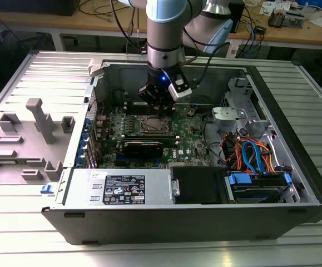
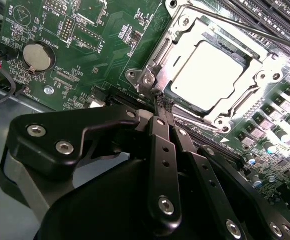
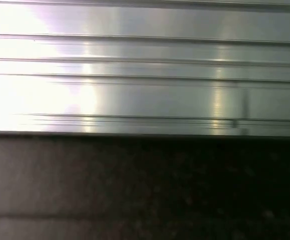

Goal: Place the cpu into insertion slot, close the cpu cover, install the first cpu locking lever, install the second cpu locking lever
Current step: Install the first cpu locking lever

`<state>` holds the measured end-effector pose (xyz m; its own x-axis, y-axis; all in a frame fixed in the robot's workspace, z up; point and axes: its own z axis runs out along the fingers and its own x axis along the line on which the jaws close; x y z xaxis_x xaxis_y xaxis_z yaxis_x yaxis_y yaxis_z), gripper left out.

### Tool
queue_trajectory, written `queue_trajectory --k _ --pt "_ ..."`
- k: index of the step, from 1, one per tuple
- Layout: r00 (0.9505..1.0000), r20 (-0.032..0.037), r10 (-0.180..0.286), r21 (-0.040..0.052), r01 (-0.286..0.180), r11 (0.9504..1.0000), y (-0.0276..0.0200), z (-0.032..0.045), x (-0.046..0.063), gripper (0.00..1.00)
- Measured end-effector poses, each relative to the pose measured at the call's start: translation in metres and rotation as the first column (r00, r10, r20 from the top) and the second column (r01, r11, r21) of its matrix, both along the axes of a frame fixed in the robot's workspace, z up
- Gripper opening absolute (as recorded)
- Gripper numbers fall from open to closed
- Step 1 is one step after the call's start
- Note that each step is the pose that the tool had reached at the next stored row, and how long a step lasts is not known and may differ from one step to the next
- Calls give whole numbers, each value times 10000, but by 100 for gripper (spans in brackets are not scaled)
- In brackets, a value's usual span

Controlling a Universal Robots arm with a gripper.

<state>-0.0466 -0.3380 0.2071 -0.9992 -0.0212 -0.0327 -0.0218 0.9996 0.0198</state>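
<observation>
In the second wrist view the cpu (image 2: 210, 72) lies flat in the insertion slot (image 2: 157, 60), its silver top bright under the light. The cpu cover (image 2: 185, 37) lies down around it as a silvery frame. A thin lever rod (image 2: 240, 27) runs along the socket's far side. My gripper (image 2: 163, 103) is shut, its two black fingers pressed together with nothing visible between them, tips just off the socket's near corner. In the exterior view the gripper (image 1: 156, 108) hangs inside the open computer case, right above the socket (image 1: 154, 124).
Memory slots (image 2: 270, 12) run beside the socket and a coin battery (image 2: 37, 57) sits on the board. A black expansion card (image 1: 143, 147), a power supply (image 1: 122, 186) and a cabled drive bay (image 1: 252, 158) surround the board. Grey plastic parts (image 1: 38, 119) lie on the removed panel.
</observation>
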Motion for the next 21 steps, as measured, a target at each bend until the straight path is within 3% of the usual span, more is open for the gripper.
queue_trajectory --k 21 --pt "10000 5 0 4 0 10000 -12 -18 2 11"
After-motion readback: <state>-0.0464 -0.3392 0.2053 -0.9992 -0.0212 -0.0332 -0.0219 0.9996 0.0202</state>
